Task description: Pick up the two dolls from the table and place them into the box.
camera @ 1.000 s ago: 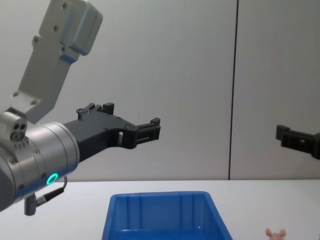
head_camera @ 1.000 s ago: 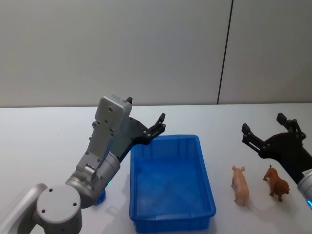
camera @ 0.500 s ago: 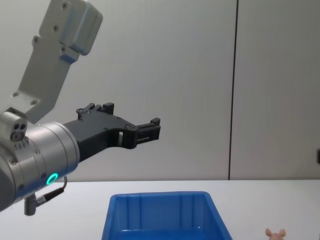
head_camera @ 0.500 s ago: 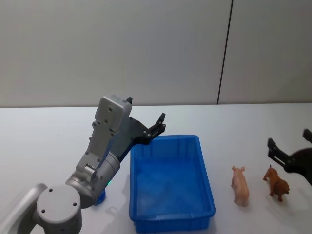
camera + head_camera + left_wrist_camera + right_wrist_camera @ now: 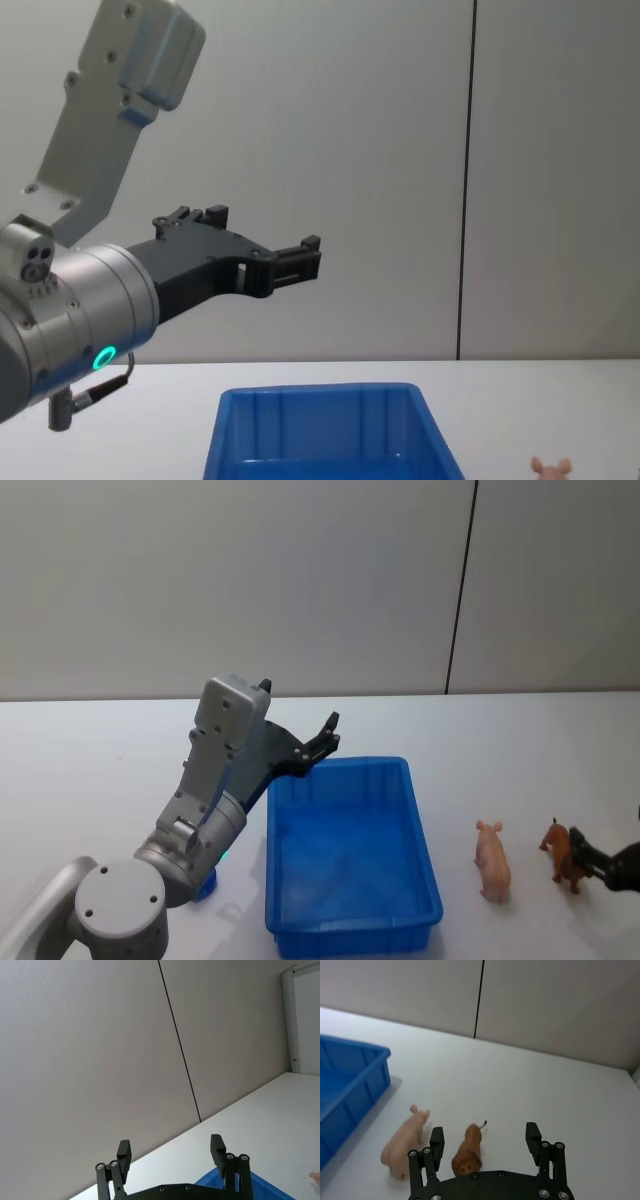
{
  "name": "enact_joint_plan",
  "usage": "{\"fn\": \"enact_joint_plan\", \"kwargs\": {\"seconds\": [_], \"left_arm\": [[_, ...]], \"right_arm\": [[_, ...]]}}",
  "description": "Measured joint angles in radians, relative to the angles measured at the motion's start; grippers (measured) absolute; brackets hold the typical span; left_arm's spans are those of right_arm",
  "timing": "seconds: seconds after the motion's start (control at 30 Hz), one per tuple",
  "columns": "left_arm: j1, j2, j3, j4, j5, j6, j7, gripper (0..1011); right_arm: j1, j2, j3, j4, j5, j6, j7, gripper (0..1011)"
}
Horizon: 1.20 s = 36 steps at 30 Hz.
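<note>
The brown doll [image 5: 563,854] and the pale pink doll [image 5: 493,859] stand side by side on the white table [image 5: 100,760], right of the blue box [image 5: 350,845]. In the right wrist view my right gripper [image 5: 485,1139] is open just in front of the brown doll [image 5: 468,1149], with the pink doll [image 5: 405,1141] to one side. One of its fingers [image 5: 581,843] shows beside the brown doll in the head view. My left gripper [image 5: 325,742] hangs open and empty above the box's far left corner. It shows the same way in the left wrist view [image 5: 170,1151] and the chest view [image 5: 300,260].
The box [image 5: 320,430] holds nothing. Bare tabletop lies around the dolls and behind the box. A grey wall with a dark vertical seam [image 5: 460,590] backs the table.
My right gripper has dropped and pulled back to the head view's lower right edge, down beside the brown doll, and has left the chest view. The left arm and both dolls have not moved.
</note>
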Motion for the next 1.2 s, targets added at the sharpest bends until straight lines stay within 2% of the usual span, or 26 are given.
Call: {"fn": "enact_joint_plan", "kwargs": {"seconds": [0.23, 0.53, 1.07, 1.13, 1.2], "left_arm": [[0.0, 0.0, 0.0, 0.0, 0.0, 0.0, 0.0, 1004], [0.0, 0.0, 0.0, 0.0, 0.0, 0.0, 0.0, 1004], [0.0, 0.0, 0.0, 0.0, 0.0, 0.0, 0.0, 1004], [0.0, 0.0, 0.0, 0.0, 0.0, 0.0, 0.0, 1004], [0.0, 0.0, 0.0, 0.0, 0.0, 0.0, 0.0, 1004]], "right_arm": [[0.0, 0.007, -0.007, 0.027, -0.044, 0.063, 0.025, 1001], [0.015, -0.003, -0.02, 0.066, -0.088, 0.102, 0.048, 1001], [0.101, -0.067, -0.062, 0.181, -0.196, 0.064, 0.092, 1001], [0.11, -0.073, -0.066, 0.192, -0.206, 0.059, 0.094, 994], [0.117, -0.079, -0.069, 0.202, -0.215, 0.053, 0.096, 941]]}}
